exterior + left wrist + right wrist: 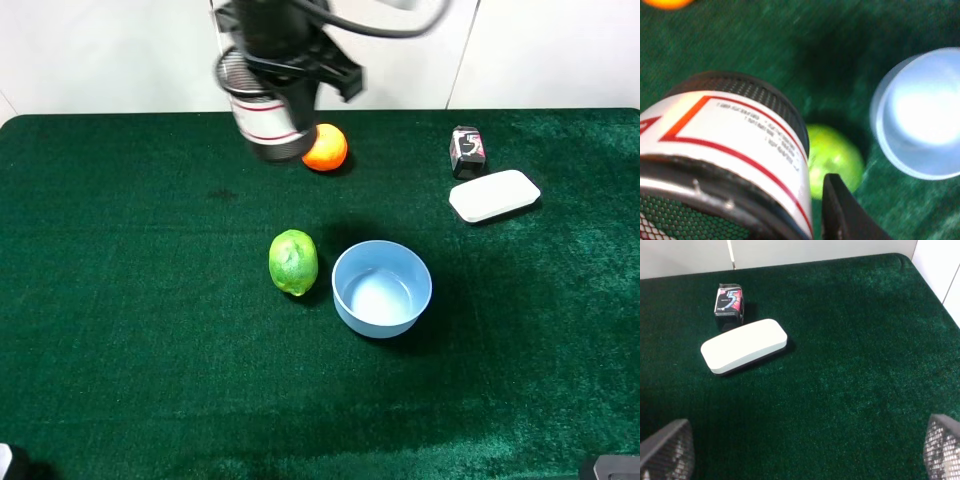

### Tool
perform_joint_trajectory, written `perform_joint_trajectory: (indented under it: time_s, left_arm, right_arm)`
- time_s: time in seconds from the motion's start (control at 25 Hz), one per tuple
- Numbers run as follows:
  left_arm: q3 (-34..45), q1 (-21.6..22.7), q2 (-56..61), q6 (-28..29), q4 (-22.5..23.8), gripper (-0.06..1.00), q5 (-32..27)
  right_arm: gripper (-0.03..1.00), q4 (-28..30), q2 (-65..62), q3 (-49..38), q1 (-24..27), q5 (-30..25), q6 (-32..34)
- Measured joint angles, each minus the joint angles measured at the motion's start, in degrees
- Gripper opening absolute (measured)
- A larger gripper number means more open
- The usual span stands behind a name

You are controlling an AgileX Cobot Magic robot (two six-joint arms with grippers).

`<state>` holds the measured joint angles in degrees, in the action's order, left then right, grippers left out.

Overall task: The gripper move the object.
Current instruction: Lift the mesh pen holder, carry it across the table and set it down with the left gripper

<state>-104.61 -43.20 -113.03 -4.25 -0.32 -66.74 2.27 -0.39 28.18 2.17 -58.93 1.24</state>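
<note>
The black mesh cup (265, 112) with a white band and red stripes hangs tilted in the air over the back of the green table, near the orange. My left gripper (285, 75) is shut on it from above. In the left wrist view the cup (725, 145) fills the foreground beside one black finger (845, 215), with the lime (835, 160) and the blue bowl (920, 115) below. My right gripper (800, 450) is open and empty, high over the table's right side, its mesh-padded fingers (665, 450) wide apart.
A green lime (293, 262) and a light blue bowl (381, 288) sit side by side mid-table. An orange (325, 147) lies at the back. A white case (494, 195) and a small gum pack (467, 151) lie at the back right.
</note>
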Motion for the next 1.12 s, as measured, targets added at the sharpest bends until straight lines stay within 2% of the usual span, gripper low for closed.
perform_joint_trajectory:
  time_s: [0.56, 1.12]
  left_arm:
    - [-14.4, -10.7, -11.1, 0.9, -0.2, 0.10, -0.1]
    - [-16.0, -17.3, -13.2, 1.2, -0.2, 0.10, 1.2]
  right_arm:
    - [0.69, 0.0, 0.0, 0.0, 0.0, 0.0, 0.0]
    - [0.69, 0.0, 0.0, 0.0, 0.0, 0.0, 0.0]
